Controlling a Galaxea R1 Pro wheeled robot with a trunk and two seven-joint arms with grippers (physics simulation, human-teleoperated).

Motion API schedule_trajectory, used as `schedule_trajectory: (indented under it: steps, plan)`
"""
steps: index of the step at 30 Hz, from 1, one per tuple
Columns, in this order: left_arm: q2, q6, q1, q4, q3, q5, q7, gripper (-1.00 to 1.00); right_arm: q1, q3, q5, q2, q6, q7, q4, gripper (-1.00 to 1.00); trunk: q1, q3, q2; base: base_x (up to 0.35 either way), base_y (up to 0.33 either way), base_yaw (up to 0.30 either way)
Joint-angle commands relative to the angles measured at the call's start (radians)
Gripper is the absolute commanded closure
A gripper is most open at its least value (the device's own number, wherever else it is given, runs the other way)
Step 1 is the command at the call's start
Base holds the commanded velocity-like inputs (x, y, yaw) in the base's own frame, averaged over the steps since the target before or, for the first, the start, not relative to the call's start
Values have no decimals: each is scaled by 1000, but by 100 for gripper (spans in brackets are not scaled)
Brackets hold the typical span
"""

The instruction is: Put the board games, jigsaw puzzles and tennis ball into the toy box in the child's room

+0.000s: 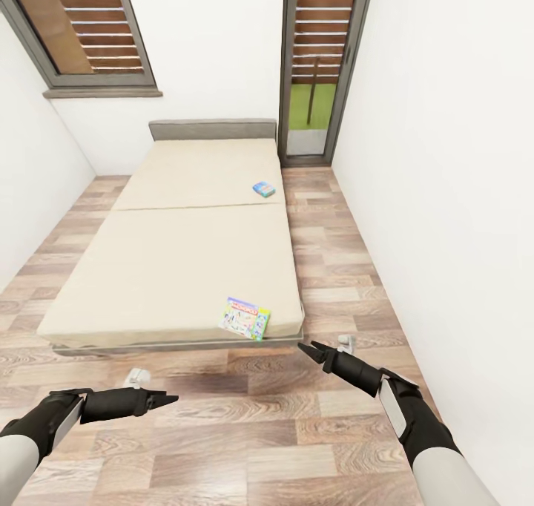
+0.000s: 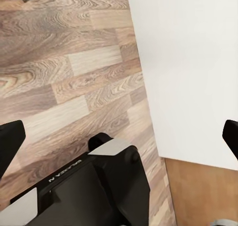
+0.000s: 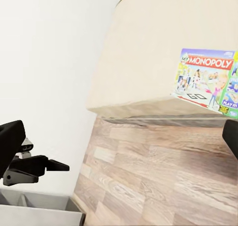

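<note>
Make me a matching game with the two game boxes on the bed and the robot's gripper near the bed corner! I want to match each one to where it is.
Things:
1. colourful Monopoly board game box
2. small blue game box
3. black right gripper

Places:
A. over the wooden floor, just past the bed's foot
B. at the foot corner of the beige bed
C. farther up the mattress, near its right edge

Pairs: 1-B, 2-C, 3-A

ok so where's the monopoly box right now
In the head view the Monopoly box lies flat on the bed, at its near right corner by the foot edge, just ahead of the right pincer; a smaller blue box sits farther up the bed.
</note>
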Motion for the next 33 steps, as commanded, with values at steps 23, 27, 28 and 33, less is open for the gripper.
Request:
schedule_trajectory:
  steps: [23,27,28,33]
  plan:
    - [1,11,-1,0,-8,10,-1,-100,-1,-3,-4,2,10,5,0,-100,58,-10,-107,0,0,0]
    - [1,11,-1,0,-8,10,-1,-100,-1,-3,-4,2,10,5,0,-100,62,-7,-114,0,0,0]
    - [1,11,-1,0,-8,10,-1,-100,-1,-3,-4,2,10,5,0,-100,66,-8,-121,0,0,0]
    - [1,11,-1,0,-8,10,-1,-100,-1,-3,-4,2,10,5,0,-100,85,-16,-156,0,0,0]
